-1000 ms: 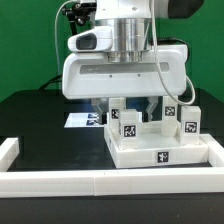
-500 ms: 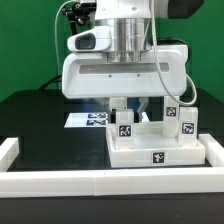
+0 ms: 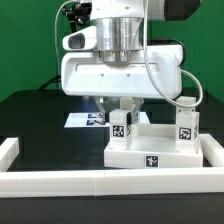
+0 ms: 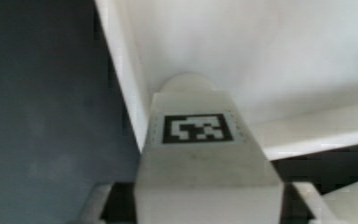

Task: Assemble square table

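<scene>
Jaws pinched an upright leg [image 4: 201,150], still standing on the slab [image 3: 150,155], long axis vertical.

The arm points straight down, its pincer [image 3: 124,108] clamped on something

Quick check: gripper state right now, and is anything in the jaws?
Gripper: closed on a table leg, jaws on either side of it, above the square tabletop.
</scene>
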You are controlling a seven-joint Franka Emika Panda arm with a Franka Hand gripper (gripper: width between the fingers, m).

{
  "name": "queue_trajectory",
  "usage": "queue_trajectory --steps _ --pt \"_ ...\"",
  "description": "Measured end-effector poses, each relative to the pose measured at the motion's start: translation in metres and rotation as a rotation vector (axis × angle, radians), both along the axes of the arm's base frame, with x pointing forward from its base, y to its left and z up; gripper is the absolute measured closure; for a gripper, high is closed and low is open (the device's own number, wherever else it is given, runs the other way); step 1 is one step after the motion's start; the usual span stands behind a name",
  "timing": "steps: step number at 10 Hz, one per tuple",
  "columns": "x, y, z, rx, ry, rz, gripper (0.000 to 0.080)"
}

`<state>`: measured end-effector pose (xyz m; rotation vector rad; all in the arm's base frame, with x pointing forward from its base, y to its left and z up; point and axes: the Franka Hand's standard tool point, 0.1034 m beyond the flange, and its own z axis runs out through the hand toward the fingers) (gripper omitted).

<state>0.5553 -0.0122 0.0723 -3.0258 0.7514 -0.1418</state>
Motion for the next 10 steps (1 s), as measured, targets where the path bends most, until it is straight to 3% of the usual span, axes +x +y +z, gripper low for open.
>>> queue_trajectory --steps 3,4,5,6,7,10 --pt "-0.0009 -0.0052 -0.0002 -0.001 0.002 -0.054 0.0508" --pt "-0.0009 -0.0052 -0.0002 -0.001 0.002 -0.054 0.0339" --pt "-0.0009 -0.0052 -0.0002 -0.001 0.002 -0.054 0.0219" --pt "-0.0009 -0.0052 -0.0002 -0.001 0.002 -0.054 0.0219" --pt "-0.0009 -0.0052 -0.0002 -0.001 0.002 -0.054 0.0164" --pt "-0.0009 -0.0052 -0.0002 -0.001 0.002 -0.054 0.0151"
